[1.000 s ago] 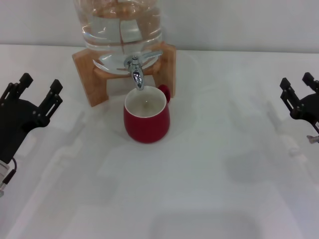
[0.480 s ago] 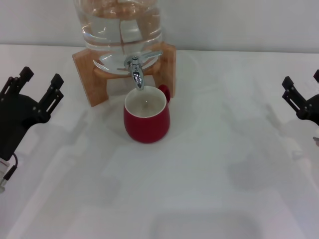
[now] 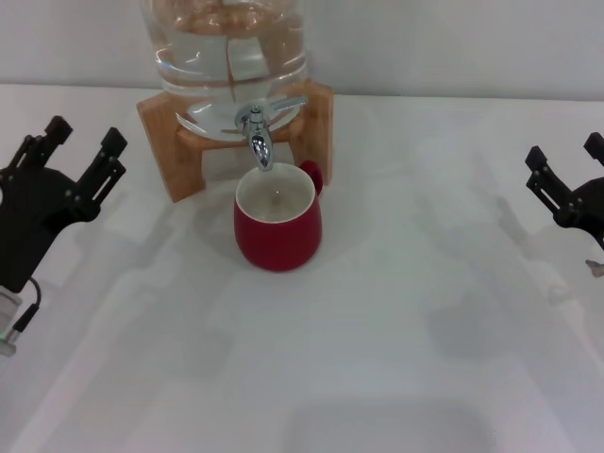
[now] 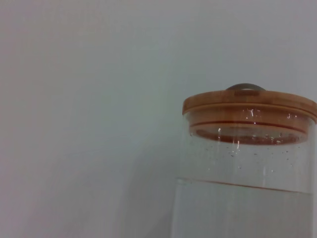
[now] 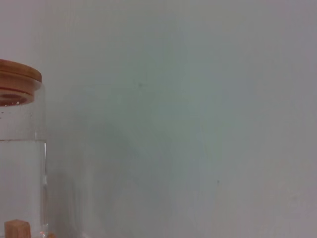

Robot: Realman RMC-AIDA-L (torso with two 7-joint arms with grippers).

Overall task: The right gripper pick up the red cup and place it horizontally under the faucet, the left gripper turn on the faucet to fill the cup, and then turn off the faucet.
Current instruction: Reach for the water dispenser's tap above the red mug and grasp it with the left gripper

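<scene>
- We see a plain white table (image 3: 396, 311) filling most of the head view.
- Behind it we see a bare pale grey wall (image 3: 453, 42).
- Soft shadows lie across the table.

Bright, even overhead light; soft pale shadows on the white table (image 3: 377, 359) at 5 and 7 o'clock. Glare specks on faucet (image 3: 257, 132) and glass jar (image 3: 226, 57). Wrist views soft, w/ low contrast.

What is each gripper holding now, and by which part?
Nothing. The left gripper and right gripper are open and empty; the red cup stands free under the faucet.
</scene>
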